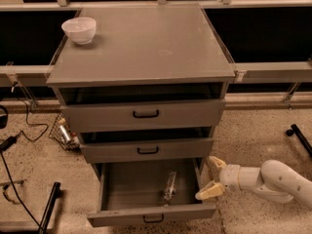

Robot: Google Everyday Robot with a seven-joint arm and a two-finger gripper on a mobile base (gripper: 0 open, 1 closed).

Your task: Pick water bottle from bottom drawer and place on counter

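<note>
The bottom drawer (pixel 146 214) stands pulled open below two shallower grey drawers. The water bottle (pixel 169 185), clear with a pale band, lies on its side on the drawer floor, right of centre. My gripper (pixel 212 176) is open, its two cream fingers spread, just outside the drawer's right wall, right of the bottle and apart from it. The white arm reaches in from the right. The counter (pixel 146 43) is the flat grey cabinet top above.
A white bowl (pixel 79 29) sits on the counter's far left corner. A small wire basket (pixel 63 132) with items stands on the floor left of the cabinet. Cables and a black stand lie at the left. A black leg (pixel 300 138) is at the right.
</note>
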